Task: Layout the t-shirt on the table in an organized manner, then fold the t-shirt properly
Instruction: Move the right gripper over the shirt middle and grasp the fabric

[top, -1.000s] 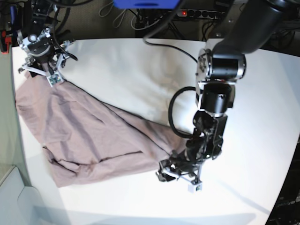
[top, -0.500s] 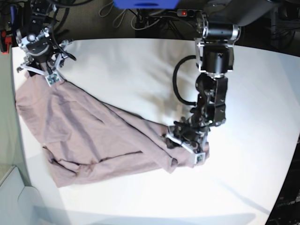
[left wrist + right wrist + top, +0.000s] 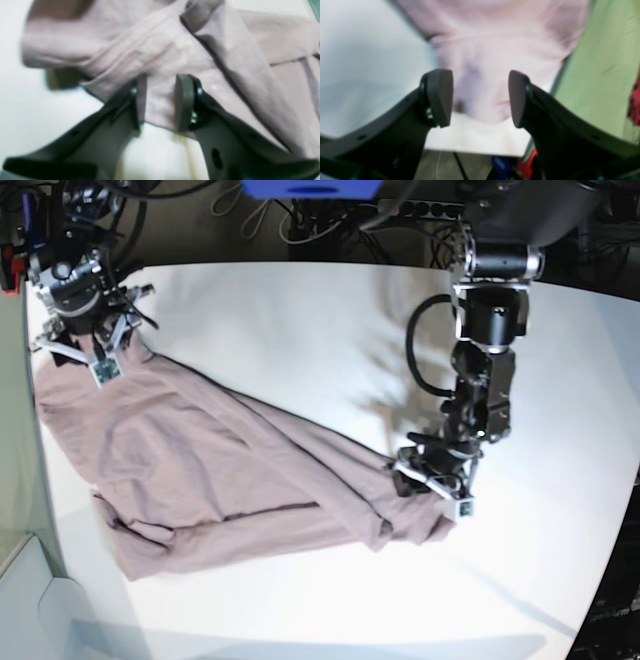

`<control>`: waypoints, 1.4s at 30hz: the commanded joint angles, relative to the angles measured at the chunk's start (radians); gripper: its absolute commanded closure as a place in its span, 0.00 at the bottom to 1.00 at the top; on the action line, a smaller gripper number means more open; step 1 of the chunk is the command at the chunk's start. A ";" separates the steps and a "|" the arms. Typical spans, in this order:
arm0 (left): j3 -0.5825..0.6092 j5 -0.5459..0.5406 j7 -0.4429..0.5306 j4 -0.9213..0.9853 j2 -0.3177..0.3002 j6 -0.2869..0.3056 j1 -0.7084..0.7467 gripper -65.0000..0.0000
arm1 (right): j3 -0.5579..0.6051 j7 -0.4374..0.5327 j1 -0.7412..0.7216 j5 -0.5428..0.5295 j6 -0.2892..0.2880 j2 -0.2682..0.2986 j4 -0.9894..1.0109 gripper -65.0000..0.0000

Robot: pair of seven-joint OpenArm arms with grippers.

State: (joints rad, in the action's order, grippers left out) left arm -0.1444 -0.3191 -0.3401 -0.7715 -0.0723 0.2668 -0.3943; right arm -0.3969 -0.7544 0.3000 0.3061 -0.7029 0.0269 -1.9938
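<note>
Both your wrist views are soft and blurred, so fine detail of seams and hems is hard to read. In the left wrist view the left gripper [image 3: 160, 102] has its jaws drawn narrow with a fold of the t-shirt [image 3: 175, 50] between the pads; it looks pinched, though the blur keeps you from seeing firm contact on both sides. In the base view that gripper [image 3: 437, 477] sits at about 4 o'clock on the table [image 3: 300, 310], at the shirt's bunched right-hand end.

The right gripper [image 3: 480, 97] stands with jaws wide, the cloth [image 3: 495, 50] below and between them but not gripped. In the base view it [image 3: 85, 350] is at about 10 o'clock, over the shirt's far left corner near the table's edge.

The t-shirt [image 3: 200, 470] lies crumpled and diagonal across the left and centre of the white tabletop, with folds overlapping. Beyond the far edge you see dark cables, a power strip [image 3: 430, 210], and part of something blue [image 3: 310, 188], cut off at 12 o'clock
</note>
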 commanded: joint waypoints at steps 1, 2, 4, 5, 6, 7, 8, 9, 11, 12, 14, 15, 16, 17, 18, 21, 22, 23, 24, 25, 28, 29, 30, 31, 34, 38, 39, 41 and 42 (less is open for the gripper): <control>-0.004 0.021 -0.034 0.004 -0.024 -0.030 -0.001 0.70 | 0.010 0.019 -0.025 -0.006 0.005 0.000 -0.023 0.45; -0.004 0.021 -0.034 0.002 -0.036 -0.030 0.011 0.70 | 0.031 0.019 -0.045 -0.006 0.005 -0.006 -0.022 0.45; -0.004 0.019 -0.034 -0.003 -0.054 -0.028 0.027 0.70 | 0.086 0.019 -0.074 -0.006 0.005 -0.015 -0.019 0.45; -0.004 0.019 -0.034 -0.003 -0.060 -0.028 0.030 0.70 | 0.123 0.019 -0.088 -0.006 0.005 -0.018 -0.017 0.45; -0.004 0.019 -0.035 -0.004 -0.060 -0.028 0.030 0.70 | 0.164 0.019 -0.103 -0.006 0.005 -0.020 -0.017 0.45; -0.004 0.019 -0.035 -0.004 -0.062 -0.028 0.033 0.70 | 0.206 0.019 -0.115 -0.006 0.005 -0.020 -0.015 0.45; -0.004 0.019 -0.035 -0.004 -0.065 -0.028 0.044 0.70 | 0.257 0.019 -0.129 -0.006 0.005 -0.020 -0.014 0.45; -0.004 0.019 -0.035 -0.004 -0.074 -0.028 0.054 0.70 | 0.309 0.019 -0.141 -0.006 0.005 -0.020 -0.014 0.45; -0.004 0.019 -0.035 -0.004 -0.076 -0.028 0.064 0.70 | 0.410 0.019 -0.175 -0.003 0.005 -0.020 0.004 0.45; -0.004 0.019 -0.035 -0.004 -0.076 -0.028 0.065 0.70 | 0.444 0.019 -0.196 -0.003 0.005 -0.020 0.021 0.45; -0.004 0.019 -0.035 -0.004 -0.076 -0.028 0.067 0.70 | 0.510 0.019 -0.252 -0.003 0.005 -0.020 0.081 0.45; -0.004 0.019 -0.035 -0.004 -0.076 -0.028 0.067 0.70 | 0.542 0.019 -0.275 -0.003 0.005 -0.020 0.124 0.45; -0.004 0.019 -0.035 -0.004 -0.076 -0.028 0.067 0.70 | 0.571 0.019 -0.295 -0.003 0.005 -0.020 0.164 0.45; -0.004 0.019 -0.035 -0.004 -0.076 -0.028 0.067 0.70 | 0.594 0.019 -0.318 -0.003 0.005 -0.020 0.201 0.45; -0.004 0.019 -0.035 -0.004 -0.076 -0.028 0.067 0.70 | 0.617 0.019 -0.335 -0.003 0.005 -0.020 0.233 0.45; -0.004 0.019 -0.035 -0.004 -0.076 -0.028 0.067 0.70 | 0.677 0.042 -0.374 -0.003 0.005 -0.023 0.305 0.45; -0.004 0.019 -0.035 -0.004 -0.074 -0.028 0.067 0.70 | 0.688 0.059 -0.381 -0.002 0.005 -0.031 0.322 0.45; -0.004 0.019 -0.035 -0.004 -0.074 -0.028 0.067 0.70 | 0.689 0.077 -0.388 -0.002 0.005 -0.041 0.341 0.45; -0.004 0.019 -0.035 -0.004 -0.074 -0.028 0.067 0.70 | 0.686 0.092 -0.396 -0.002 0.005 -0.052 0.357 0.45; -0.004 0.019 -0.035 -0.004 -0.074 -0.028 0.067 0.70 | 0.688 0.103 -0.404 -0.002 0.005 -0.058 0.374 0.45; -0.004 0.019 -0.035 -0.004 -0.073 -0.028 0.067 0.70 | 0.694 0.135 -0.433 -0.002 0.033 -0.061 0.436 0.45; -0.004 0.019 -0.035 -0.004 -0.073 -0.028 0.067 0.70 | 0.694 0.148 -0.439 -0.002 0.045 -0.061 0.457 0.45; -0.004 0.019 -0.035 -0.004 -0.073 -0.028 0.067 0.70 | 0.694 0.160 -0.442 -0.002 0.048 -0.061 0.479 0.45; -0.004 0.019 -0.035 -0.004 -0.073 -0.028 0.067 0.70 | 0.689 0.177 -0.451 -0.002 0.052 -0.060 0.499 0.45; -0.004 0.019 -0.035 -0.004 -0.073 -0.028 0.067 0.70 | 0.688 0.221 -0.460 -0.002 0.053 -0.058 0.548 0.45; -0.004 0.019 -0.035 -0.004 -0.073 -0.028 0.067 0.70 | 0.686 0.250 -0.482 -0.002 0.055 -0.057 0.597 0.45; -0.004 0.019 -0.035 -0.004 -0.073 -0.028 0.067 0.70 | 0.685 0.250 -0.488 -0.002 0.056 -0.057 0.604 0.45; -0.004 0.019 -0.035 -0.004 -0.073 -0.028 0.067 0.70 | 0.662 0.250 -0.505 -0.002 0.081 -0.058 0.618 0.45; -0.004 0.019 -0.035 -0.004 -0.073 -0.028 0.067 0.70 | 0.651 0.252 -0.511 -0.002 0.090 -0.060 0.627 0.45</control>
State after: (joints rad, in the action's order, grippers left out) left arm -0.1482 -0.3374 -0.2855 -0.7864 -0.1379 0.2806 -0.3363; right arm 0.2569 -0.5251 -0.1860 0.3092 -0.6270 -0.0277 -1.3533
